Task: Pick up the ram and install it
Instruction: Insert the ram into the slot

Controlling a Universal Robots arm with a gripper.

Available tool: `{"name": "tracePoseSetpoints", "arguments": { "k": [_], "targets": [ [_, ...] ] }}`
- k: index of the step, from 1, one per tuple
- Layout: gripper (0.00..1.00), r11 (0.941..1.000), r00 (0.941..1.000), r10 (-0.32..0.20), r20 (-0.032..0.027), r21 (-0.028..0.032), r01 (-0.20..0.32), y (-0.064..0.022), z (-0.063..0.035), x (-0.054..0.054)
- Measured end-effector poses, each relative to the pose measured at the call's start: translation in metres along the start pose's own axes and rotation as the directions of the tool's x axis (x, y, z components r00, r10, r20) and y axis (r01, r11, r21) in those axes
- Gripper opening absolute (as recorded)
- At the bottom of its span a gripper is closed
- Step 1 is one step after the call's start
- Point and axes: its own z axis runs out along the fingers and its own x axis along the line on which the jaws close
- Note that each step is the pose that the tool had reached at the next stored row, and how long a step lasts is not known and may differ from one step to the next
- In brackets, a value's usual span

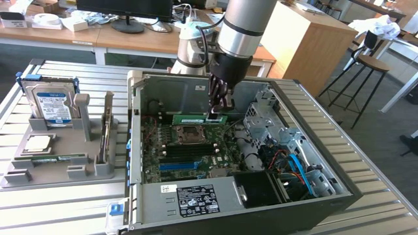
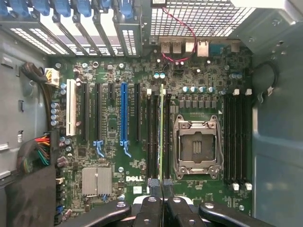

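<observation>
- The gripper is reaching down into the open computer case. Its jaws are standing almost fully closed and are clamping the ram near one end.
- The ram is standing on its long edge over the motherboard, beside the CPU socket. It is extending from the jaws toward the exterior view's left.
- In the wrist view, the fingertips are pressing on both faces of the ram. The ram is showing edge-on there, as a thin green line.
- That line is running parallel to the black memory slots just beside the CPU socket, in line with them. Whether it is touching a slot cannot be told.
- A second bank of black memory slots is lying on the opposite side of the socket.
- A blue expansion slot and a white one are lying further across the board.
- The case is lying on its side on a slatted metal table.
- A grey holder is sitting near the table's edge at the exterior view's left, well apart from the gripper.
- The holder is carrying an upright hard drive, a square silver chip and a second green stick lying flat.
</observation>
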Motion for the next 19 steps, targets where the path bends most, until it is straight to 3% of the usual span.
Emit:
{"name": "tracePoseSetpoints", "arguments": {
  "k": [19],
  "targets": [
    [0.11, 1.0000, 1.0000, 0.000, 0.0000, 0.0000, 0.000, -0.0008, 0.0279, 0.001]
  ]
}}
